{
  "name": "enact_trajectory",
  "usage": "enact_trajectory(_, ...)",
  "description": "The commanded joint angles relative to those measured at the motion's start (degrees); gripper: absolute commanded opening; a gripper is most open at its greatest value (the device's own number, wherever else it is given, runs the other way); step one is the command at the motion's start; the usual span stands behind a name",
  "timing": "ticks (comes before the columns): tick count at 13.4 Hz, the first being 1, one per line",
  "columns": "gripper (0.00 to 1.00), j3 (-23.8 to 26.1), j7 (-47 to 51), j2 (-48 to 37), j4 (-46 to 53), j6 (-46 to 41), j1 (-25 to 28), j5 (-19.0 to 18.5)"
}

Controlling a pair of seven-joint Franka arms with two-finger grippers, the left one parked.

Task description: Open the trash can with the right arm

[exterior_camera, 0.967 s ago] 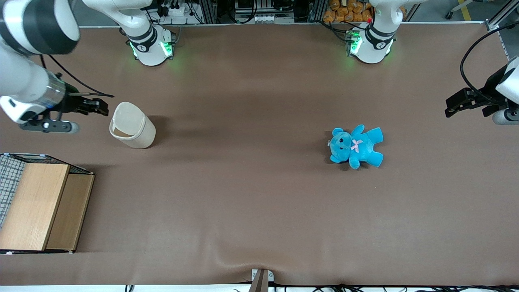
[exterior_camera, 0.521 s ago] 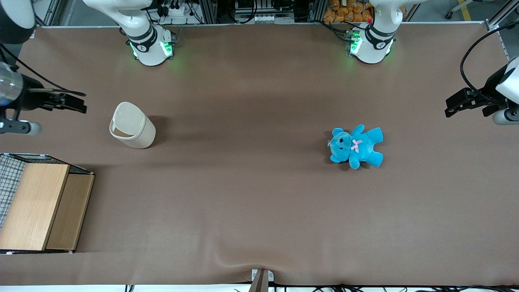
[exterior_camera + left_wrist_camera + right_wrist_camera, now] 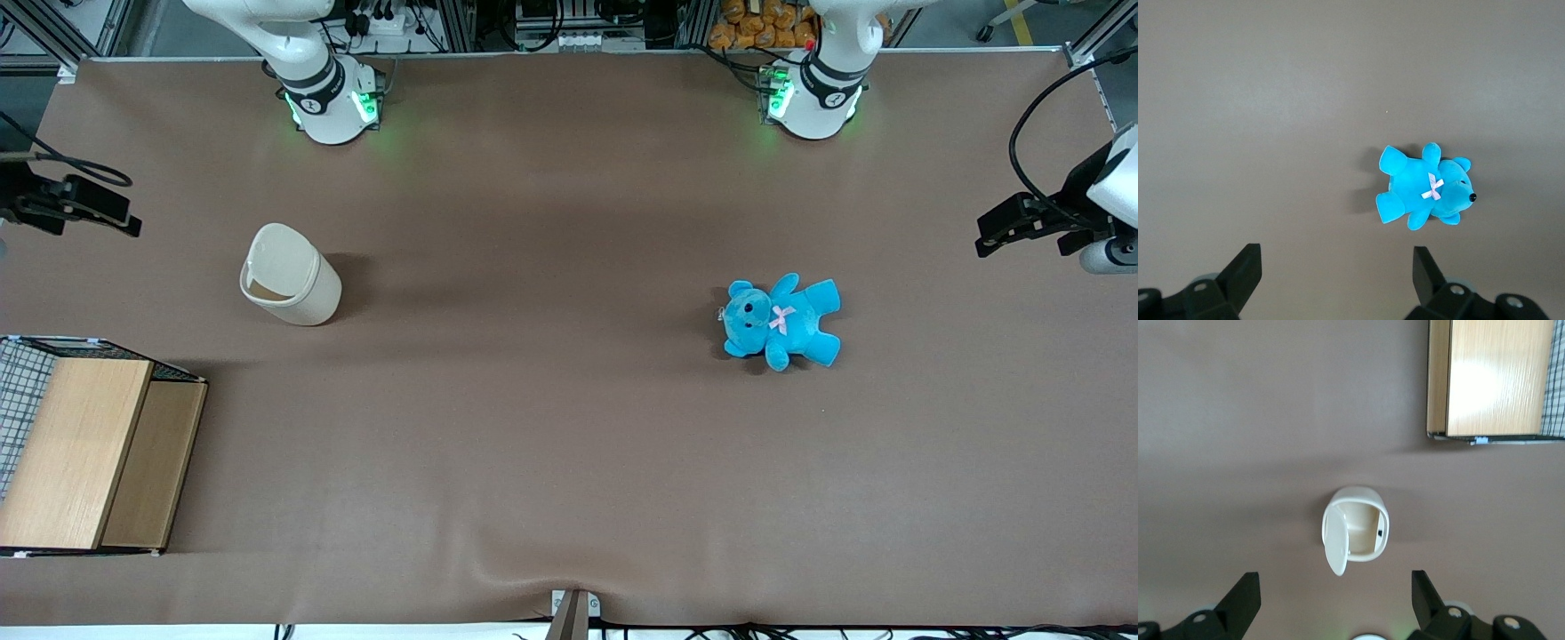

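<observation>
The cream-white trash can (image 3: 290, 276) stands on the brown table toward the working arm's end. Its flip lid (image 3: 1337, 545) is swung up, and the hollow inside of the can (image 3: 1361, 532) shows in the right wrist view. My right gripper (image 3: 123, 217) is at the working arm's end of the table, well apart from the can and touching nothing. In the right wrist view the gripper (image 3: 1335, 599) is open wide and empty, with the can between and ahead of its fingers (image 3: 1243, 595).
A wooden box (image 3: 89, 453) with a wire-mesh side sits at the working arm's end, nearer the front camera than the can; it also shows in the right wrist view (image 3: 1491, 377). A blue teddy (image 3: 782, 320) lies toward the parked arm's end.
My right arm has drawn back from the trash can toward its end of the table, most of it leaving the front view. The can and its open lid have not moved.
</observation>
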Motion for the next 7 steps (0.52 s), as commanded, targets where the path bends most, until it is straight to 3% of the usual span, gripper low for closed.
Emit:
enact_trajectory(1,1.00,-0.06,-0.98,-6.77,-9.13,5.60,-0.13,1.18)
enact_trajectory(7,1.00,0.12,-2.03,-5.81,-5.72,5.26,0.13,-0.83)
